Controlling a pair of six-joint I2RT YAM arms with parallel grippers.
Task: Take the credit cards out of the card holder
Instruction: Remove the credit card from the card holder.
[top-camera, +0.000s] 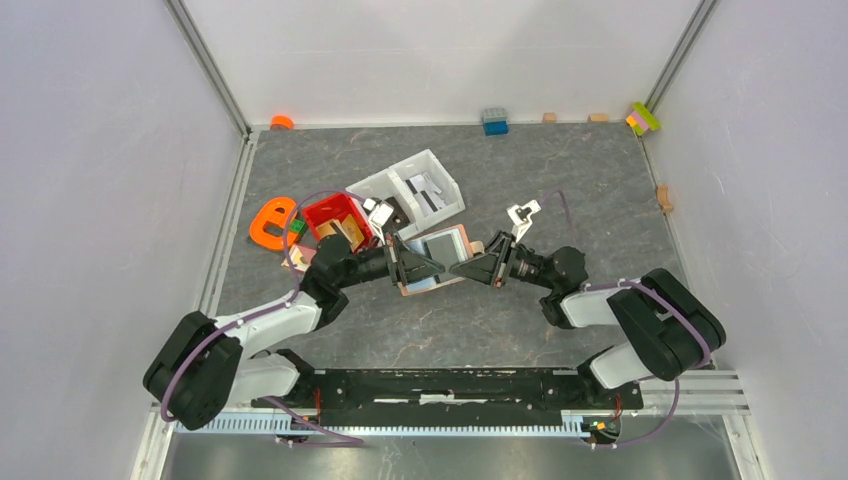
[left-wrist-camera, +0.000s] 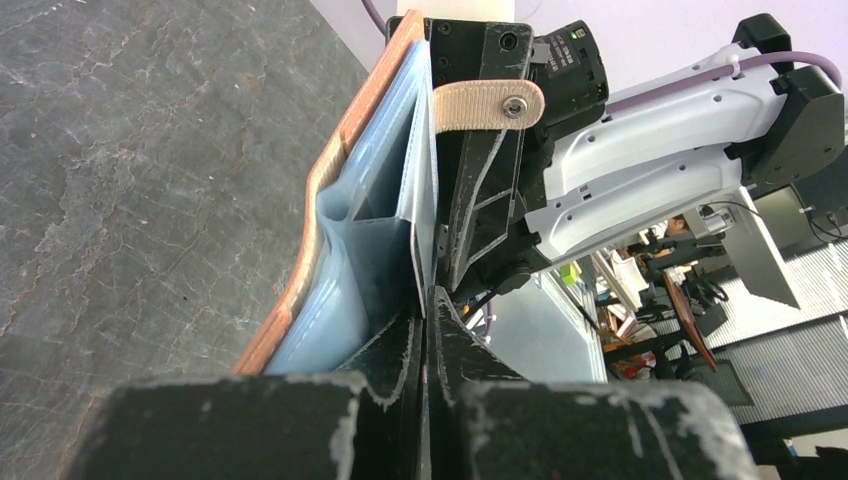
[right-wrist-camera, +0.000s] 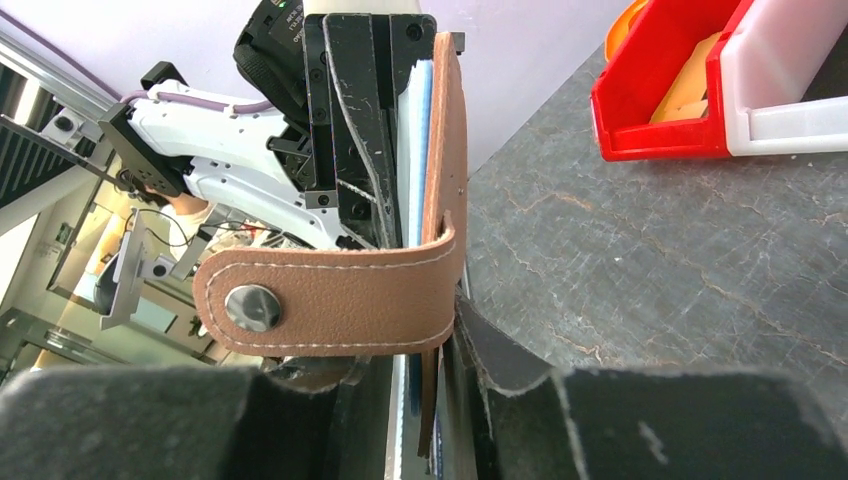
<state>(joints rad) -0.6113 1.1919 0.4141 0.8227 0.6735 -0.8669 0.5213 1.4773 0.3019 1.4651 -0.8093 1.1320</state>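
Above the middle of the worktop (top-camera: 470, 340), the brown card holder (top-camera: 440, 258) is held open and flat between both arms. The left pincer (left-wrist-camera: 428, 300) is clenched on the thin edge of its pale blue inner pocket. The right pincer (right-wrist-camera: 425, 345) straddles the opposite leather edge beside the snap tab (right-wrist-camera: 320, 300); whether it squeezes cannot be told.

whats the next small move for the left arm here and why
Likely open the left gripper at the card holder to grip again: its jaws look shut on the thin edge of the holder's pale blue inner pocket, while the right gripper straddles the tab end opposite.
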